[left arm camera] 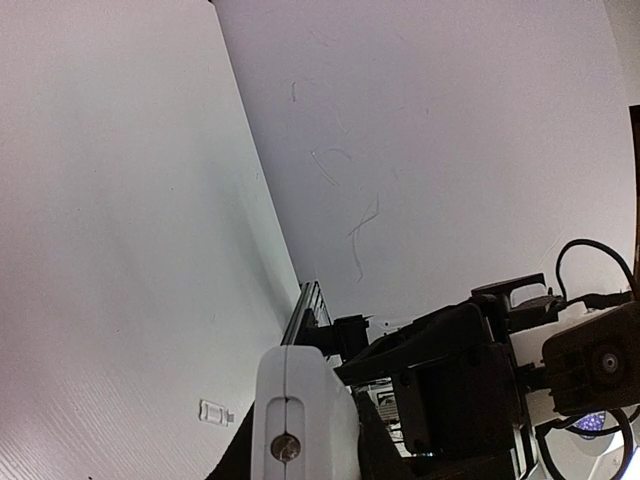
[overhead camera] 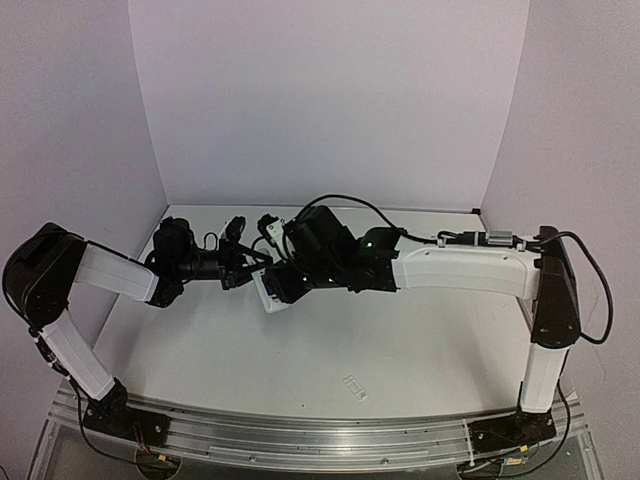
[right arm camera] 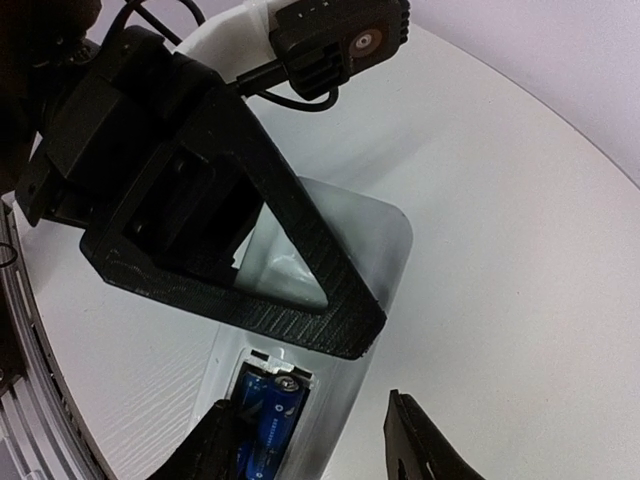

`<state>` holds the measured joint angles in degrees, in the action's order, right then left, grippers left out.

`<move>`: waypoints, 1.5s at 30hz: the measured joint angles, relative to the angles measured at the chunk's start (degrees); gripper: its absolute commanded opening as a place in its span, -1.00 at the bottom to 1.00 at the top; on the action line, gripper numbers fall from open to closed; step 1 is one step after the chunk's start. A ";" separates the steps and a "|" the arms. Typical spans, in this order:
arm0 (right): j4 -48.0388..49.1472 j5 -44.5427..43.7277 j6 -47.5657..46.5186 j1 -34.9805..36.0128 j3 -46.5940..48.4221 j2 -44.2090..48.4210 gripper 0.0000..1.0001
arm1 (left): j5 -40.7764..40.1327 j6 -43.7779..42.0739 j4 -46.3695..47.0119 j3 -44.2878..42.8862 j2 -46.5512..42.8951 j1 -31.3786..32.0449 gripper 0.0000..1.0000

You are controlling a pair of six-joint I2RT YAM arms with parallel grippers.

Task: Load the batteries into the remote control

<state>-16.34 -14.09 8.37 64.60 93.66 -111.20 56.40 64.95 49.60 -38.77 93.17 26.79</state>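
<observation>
Mid-table, the left end effector clamps the remote control, back side up. Blue batteries lie in its open compartment. The right end effector stands wide astride that end, holding nothing. It is probably best drawn straight away without nudging the cells. The arms crowd together here. Open table lies to the right, and the clear cover sits well apart, towards the near edge.

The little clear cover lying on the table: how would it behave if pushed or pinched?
The clear cover lies flat on the table and looks thin, so fingers would probably struggle to get under it. Small and likely light, it should slide rather than tip when pushed. It looks like moulded plastic, so probably stiff.
</observation>
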 measured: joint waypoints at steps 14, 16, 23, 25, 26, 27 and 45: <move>3.49 9.44 0.28 2.59 -0.37 2.10 0.00 | -3.75 0.00 3.03 -3.30 1.83 0.32 -1.00; 3.50 9.65 0.36 3.32 -0.37 2.10 0.02 | -4.05 0.04 3.53 -3.67 2.17 0.33 -1.00; 3.49 7.44 0.43 3.34 -0.37 2.49 0.11 | -4.08 -0.15 3.43 -4.36 2.82 0.33 -1.00; 3.45 7.24 0.90 3.17 -0.37 2.97 0.17 | -4.13 -0.49 3.24 -4.43 2.95 0.33 -1.00; 3.43 7.05 1.23 3.01 -0.37 3.30 0.19 | -4.21 -0.97 2.84 -4.49 2.99 0.33 -1.00; 3.47 7.01 1.87 2.73 -0.47 3.81 0.19 | -4.40 -1.74 2.40 -4.62 3.09 0.33 -1.00; 3.78 27.38 31.49 -14.20 -5.96 9.11 0.34 | -7.73 -15.60 -7.30 -5.26 0.20 0.33 -1.00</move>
<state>-12.56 13.29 39.87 50.40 87.70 -102.09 48.67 49.35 42.30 -44.03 93.37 27.11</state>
